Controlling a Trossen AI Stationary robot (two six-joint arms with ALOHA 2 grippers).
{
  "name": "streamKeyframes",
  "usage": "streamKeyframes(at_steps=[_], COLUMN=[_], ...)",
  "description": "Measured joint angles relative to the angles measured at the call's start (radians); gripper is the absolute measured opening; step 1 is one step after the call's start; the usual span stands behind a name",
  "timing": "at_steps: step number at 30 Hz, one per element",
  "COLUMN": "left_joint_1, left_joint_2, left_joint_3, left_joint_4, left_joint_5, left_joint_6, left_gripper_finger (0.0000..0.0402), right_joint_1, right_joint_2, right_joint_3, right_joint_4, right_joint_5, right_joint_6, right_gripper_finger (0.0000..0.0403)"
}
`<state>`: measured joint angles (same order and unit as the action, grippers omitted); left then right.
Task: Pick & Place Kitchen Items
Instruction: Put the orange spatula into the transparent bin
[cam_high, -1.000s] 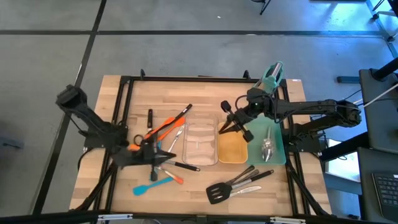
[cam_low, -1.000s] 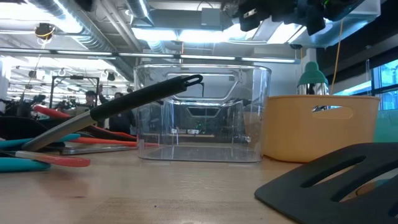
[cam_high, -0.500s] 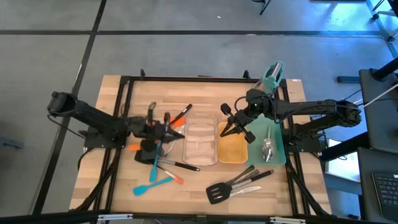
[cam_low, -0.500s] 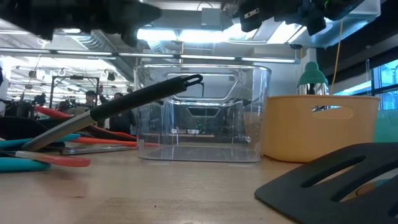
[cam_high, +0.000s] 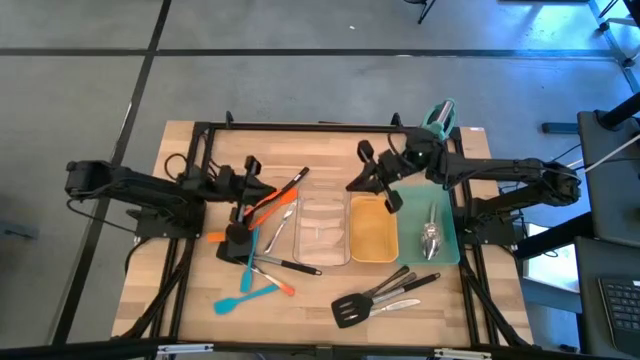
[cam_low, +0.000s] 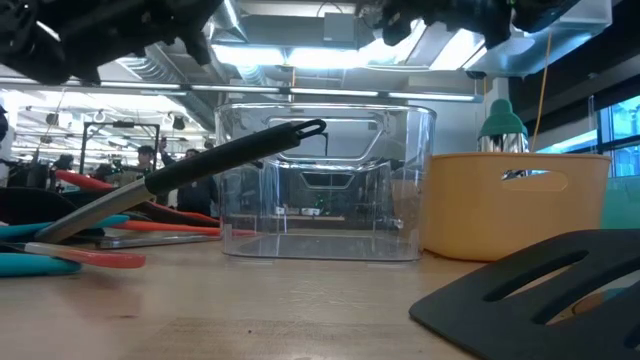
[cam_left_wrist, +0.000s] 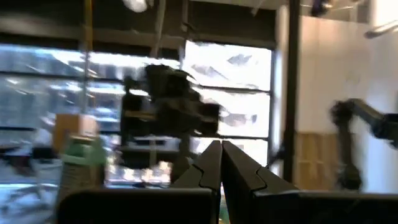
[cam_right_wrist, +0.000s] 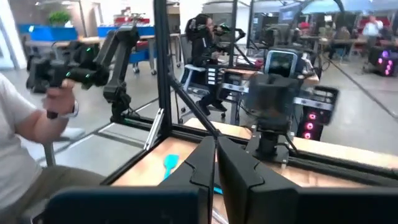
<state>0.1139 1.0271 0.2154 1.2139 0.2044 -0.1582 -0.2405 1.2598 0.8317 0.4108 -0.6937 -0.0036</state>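
Note:
Kitchen items lie loose on the wooden table: orange and black tongs (cam_high: 275, 203) left of the clear tray (cam_high: 322, 232), a blue spatula (cam_high: 238, 300), and black slotted turners (cam_high: 372, 297) near the front. A steel spoon (cam_high: 430, 240) lies in the teal bin. A black-handled utensil (cam_low: 230, 158) sticks up from the left pile in front of the clear tray. My left gripper (cam_high: 262, 188) (cam_left_wrist: 219, 144) hangs shut above the left pile and holds nothing. My right gripper (cam_high: 352, 186) (cam_right_wrist: 216, 140) is shut and empty, and hovers over the far ends of the clear tray and the yellow tray (cam_high: 373, 235).
A teal stand (cam_high: 438, 118) is at the far right corner. A black frame runs round the table. In the right wrist view a person's hand and white sleeve (cam_right_wrist: 43, 118) show beyond the table's left side. Bare wood lies at the near left corner.
My left gripper has swung up from low over the near-left utensils toward the table's far edge. It has turned to point toward the right and tipped upward, staying shut. My right gripper has risen slightly and drifted toward the far edge. No utensil has moved.

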Motion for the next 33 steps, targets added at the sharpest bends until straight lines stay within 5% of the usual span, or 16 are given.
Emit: streamKeyframes(at_steps=[4, 8, 12, 20, 24, 33], left_joint_1=[-0.013, -0.008, 0.027, -0.005, -0.025, -0.041], left_joint_2=[0.002, 0.005, -0.014, -0.006, -0.005, -0.005], left_joint_3=[0.017, 0.051, 0.125, 0.291, 0.309, 0.308], left_joint_4=[-0.154, -0.213, -0.336, -0.958, -0.980, -1.052], left_joint_5=[0.054, -0.072, -0.062, -0.082, -0.155, -0.123], left_joint_6=[-0.025, -0.022, -0.096, -0.003, 0.000, -0.056], left_gripper_finger=[0.0002, 0.0002, 0.0002, 0.0002, 0.0002, 0.0002], right_joint_1=[-0.006, -0.006, -0.006, -0.003, -0.003, -0.003], right_joint_2=[0.000, 0.000, 0.000, 0.000, 0.000, 0.000], right_joint_3=[0.013, 0.013, 0.013, 0.013, 0.013, 0.012], right_joint_4=[-0.018, -0.044, -0.089, -0.210, -0.205, -0.202], right_joint_5=[0.000, 0.003, 0.003, 0.003, 0.004, 0.006], right_joint_6=[0.019, 0.031, 0.110, 0.183, 0.183, 0.181], right_gripper_finger=[0.0020, 0.0020, 0.0020, 0.0020, 0.0020, 0.0021])
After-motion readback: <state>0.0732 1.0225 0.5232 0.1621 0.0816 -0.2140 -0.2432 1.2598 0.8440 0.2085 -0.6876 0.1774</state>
